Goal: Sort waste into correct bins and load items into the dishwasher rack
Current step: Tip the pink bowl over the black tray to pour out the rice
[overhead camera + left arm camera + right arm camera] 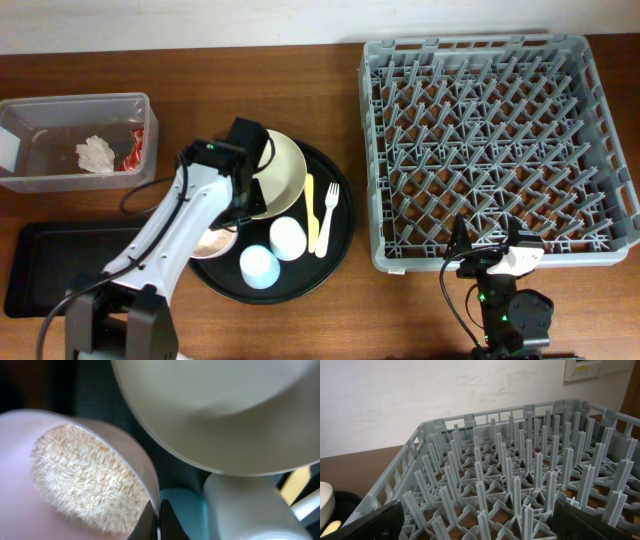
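My left gripper point(236, 212) is shut on the rim of the small pinkish bowl point(214, 241), which holds white rice grains point(85, 475). In the left wrist view, the fingertips point(159, 522) pinch the bowl wall point(20, 485). The cream plate point(277, 170) lies beside it on the round black tray point(338, 245), along with the white cup point(287, 237), light blue cup point(259, 266), yellow knife point(311, 210) and white fork point(329, 205). The tissue ball point(96, 154) and red wrapper point(135, 150) lie in the clear tub point(60, 110). My right gripper point(490, 255) is open and empty at the front wall of the grey rack point(490, 140).
The shallow black rectangular tray point(60, 265) lies at the front left, below the clear tub. The rack fills the right side of the table, and its pegs point(510, 470) stand just ahead of my right fingers point(480, 525).
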Robot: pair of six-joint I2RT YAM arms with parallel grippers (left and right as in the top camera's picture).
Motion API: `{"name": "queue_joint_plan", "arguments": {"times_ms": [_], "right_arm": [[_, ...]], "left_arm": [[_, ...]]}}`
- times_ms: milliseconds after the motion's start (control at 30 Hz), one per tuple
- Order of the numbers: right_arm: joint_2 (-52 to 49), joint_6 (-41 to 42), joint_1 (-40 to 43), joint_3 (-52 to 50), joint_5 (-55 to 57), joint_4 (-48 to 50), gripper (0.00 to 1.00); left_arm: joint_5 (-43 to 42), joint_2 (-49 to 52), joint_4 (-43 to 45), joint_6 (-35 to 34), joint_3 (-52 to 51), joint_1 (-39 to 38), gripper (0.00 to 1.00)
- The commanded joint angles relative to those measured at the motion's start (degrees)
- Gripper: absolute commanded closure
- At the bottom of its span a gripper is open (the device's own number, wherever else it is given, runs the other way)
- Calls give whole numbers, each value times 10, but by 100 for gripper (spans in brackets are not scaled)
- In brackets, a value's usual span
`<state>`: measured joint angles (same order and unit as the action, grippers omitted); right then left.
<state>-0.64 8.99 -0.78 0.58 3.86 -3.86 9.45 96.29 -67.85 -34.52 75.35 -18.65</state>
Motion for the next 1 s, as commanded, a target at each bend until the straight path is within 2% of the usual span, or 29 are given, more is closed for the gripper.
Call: {"name": "queue_joint_plan", "arguments": {"times_ms": [0, 133, 300, 567, 633, 767, 967], "right_arm": [[3, 3, 4, -3, 9, -3, 2], [3, 3, 4, -3, 9, -3, 2], [3, 3, 4, -3, 9, -3, 2], [3, 3, 4, -3, 9, -3, 2], [3, 3, 4, -3, 9, -3, 2], [3, 3, 4, -3, 9, -3, 2], [3, 3, 4, -3, 9, -3, 2]], "left_arm": [[52, 3, -43, 10, 72, 21, 99], [49, 2, -71, 14, 106, 81, 100], [49, -2, -73, 62, 106, 206, 100], [-118, -8, -47, 184, 106, 399, 100], [-210, -9, -42, 246, 106, 460, 100], [-309, -9, -49, 299, 106, 559, 100], [-438, -9, -24, 390, 75, 652, 99]]}}
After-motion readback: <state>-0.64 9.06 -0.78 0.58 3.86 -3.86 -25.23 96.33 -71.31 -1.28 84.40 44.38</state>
